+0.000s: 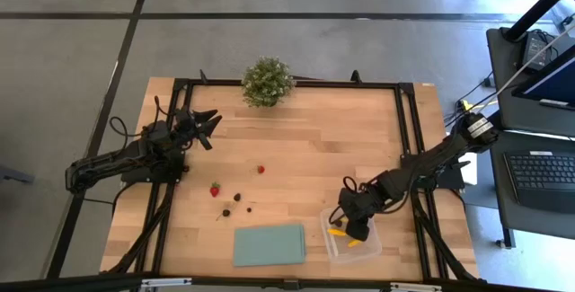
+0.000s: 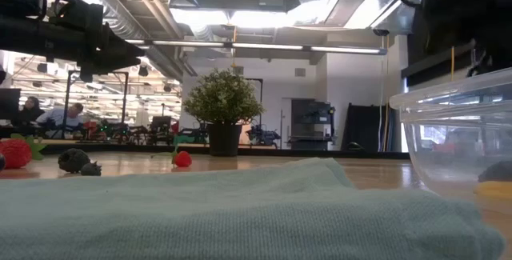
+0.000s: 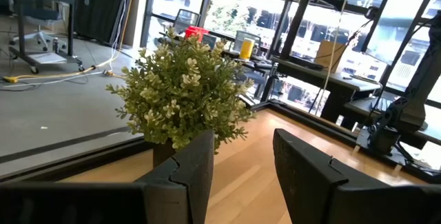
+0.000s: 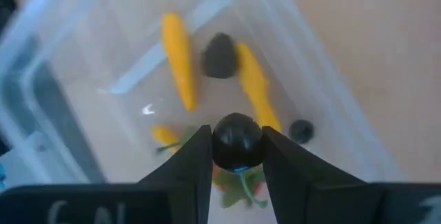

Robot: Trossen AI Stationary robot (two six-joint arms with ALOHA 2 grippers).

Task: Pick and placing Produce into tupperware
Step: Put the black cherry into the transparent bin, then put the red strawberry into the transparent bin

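Note:
My right gripper [image 1: 352, 218] hangs over the clear tupperware [image 1: 372, 248] at the table's near right and is shut on a dark round berry [image 4: 237, 140]. In the right wrist view the tupperware [image 4: 83, 41] holds yellow-orange pieces [image 4: 177, 58], two dark berries [image 4: 220, 56] and a strawberry partly hidden by the fingers. Loose on the wood lie two strawberries [image 1: 261, 169] [image 1: 215, 189] and three dark berries [image 1: 237, 197]. My left gripper [image 1: 208, 127] waits open at the table's left, facing the potted plant [image 3: 180, 93]. My right gripper pinches the dark berry [image 4: 237, 140] between its two fingers [image 4: 194, 160], one on each side of it. The fingers point down from above. The berry is lifted clear, above the inside of the tupperware.
A flat pale-green sheet [image 1: 269, 244] lies at the near edge, just left of the tupperware, and fills the low view's foreground [image 2: 200, 212]. The bushy potted plant [image 1: 268, 81] stands at the far edge. Bare wood lies between the loose produce and the tupperware.

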